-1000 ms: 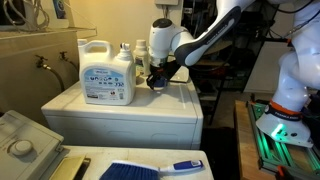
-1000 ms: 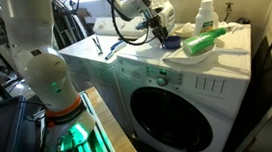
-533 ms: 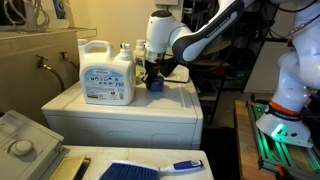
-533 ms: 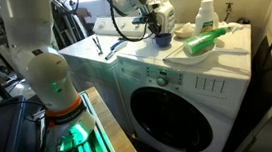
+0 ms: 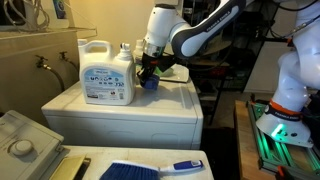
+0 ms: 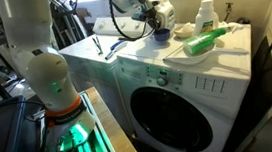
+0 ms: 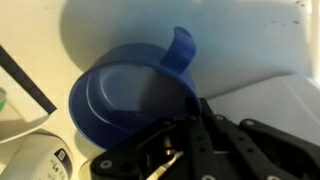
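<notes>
1. Gripper [image 5: 150, 74] poised over the top of the washing machine [image 5: 160, 112], jaws clenched on the rim of a blue cup [image 5: 149, 83].
2. In the wrist view, dark fingers [image 7: 160, 158] pinching the near wall of the cup. Open mouth turned toward the camera, small handle at the far rim, nothing visible inside.
3. Cup held just beside the white detergent jug [image 5: 107, 72]. Seemingly a little off the washer top, though contact with the surface cannot be ruled out from these angles.
4. By the look of things, done: cup grasped and carried in the gripper. Not yet done: any release, as the cup rests nowhere on its own.
5. Farther along the washer top in an exterior view, a green bottle [image 6: 203, 42] lying on its side and a white bottle [image 6: 206, 17] standing upright, both well apart from the cup.
6. On a separate surface in the foreground, a blue-handled brush [image 5: 150, 168], untouched.
</notes>
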Controlling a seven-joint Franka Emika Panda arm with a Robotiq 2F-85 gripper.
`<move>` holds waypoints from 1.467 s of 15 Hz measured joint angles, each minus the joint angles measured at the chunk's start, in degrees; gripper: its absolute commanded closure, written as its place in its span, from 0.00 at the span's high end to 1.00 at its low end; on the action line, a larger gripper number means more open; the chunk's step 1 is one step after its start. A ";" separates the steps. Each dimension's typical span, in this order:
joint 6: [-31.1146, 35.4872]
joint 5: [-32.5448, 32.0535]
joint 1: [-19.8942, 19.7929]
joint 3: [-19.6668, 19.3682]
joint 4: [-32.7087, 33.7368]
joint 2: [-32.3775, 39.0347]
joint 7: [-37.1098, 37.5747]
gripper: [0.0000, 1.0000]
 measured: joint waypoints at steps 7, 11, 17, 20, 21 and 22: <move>7.96 31.41 -12.23 14.33 -5.65 -5.88 -18.26 0.02; 8.00 50.08 -28.69 31.91 -6.81 -6.13 -31.92 0.02; 5.54 68.71 -47.30 47.18 -7.78 -3.55 -49.97 0.05; 5.01 69.97 -46.03 45.94 -7.70 -3.66 -50.14 0.02; 3.84 73.11 -43.52 42.92 -7.52 -4.07 -51.41 0.02; 2.54 76.98 -43.33 42.22 -7.49 -4.11 -53.68 0.02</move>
